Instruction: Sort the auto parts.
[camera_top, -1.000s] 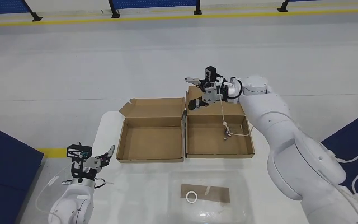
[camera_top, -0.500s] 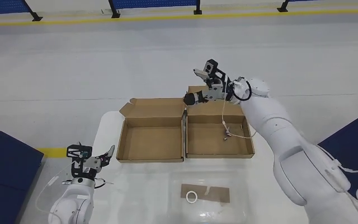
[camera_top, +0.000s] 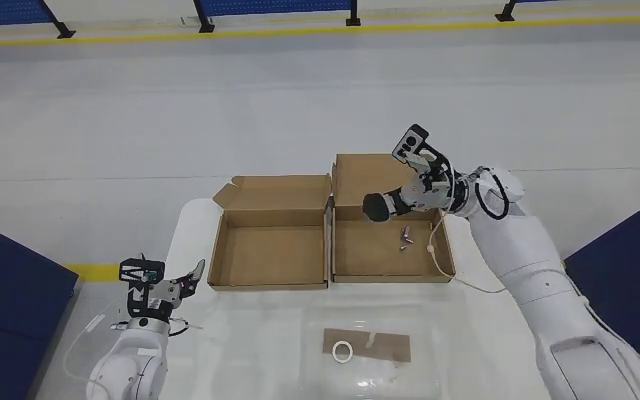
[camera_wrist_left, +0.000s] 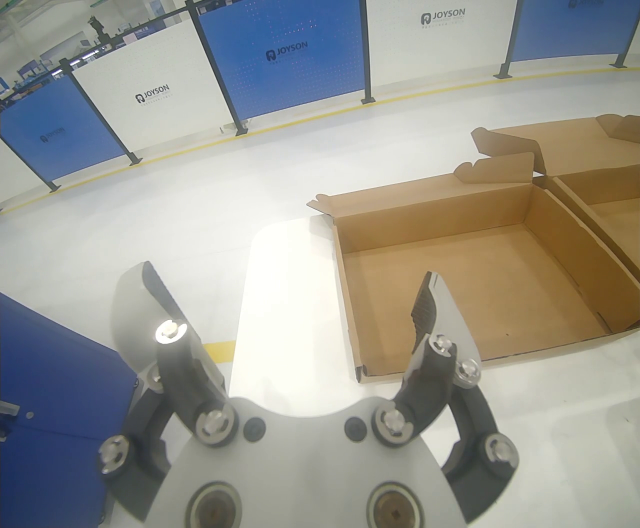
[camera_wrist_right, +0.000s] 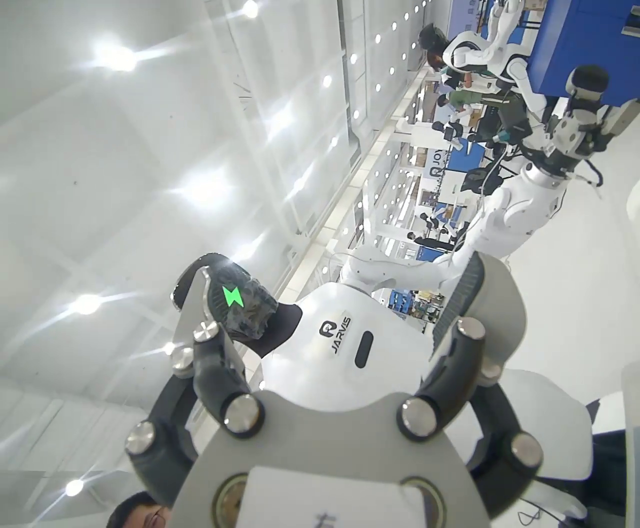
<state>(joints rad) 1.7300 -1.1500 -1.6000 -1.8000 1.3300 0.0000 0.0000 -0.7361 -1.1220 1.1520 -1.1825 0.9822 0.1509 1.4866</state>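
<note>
left gripper (camera_wrist_left: 287, 275) spread at the table (camera_top: 250, 335) left edge, right gripper (camera_top: 378, 206) spread, tilted upward over the right box (camera_top: 390, 278) far side, small metal part (camera_top: 406, 237) inside

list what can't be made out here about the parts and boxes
Small part in the right box: top view, too small to tell its type.
White ring on the cardboard sheet: top view, too small to tell its material.
Right box floor under the right end effector: top view, the arm covers it.
Most of the right box: left wrist view, cut off by the picture's edge.
</note>
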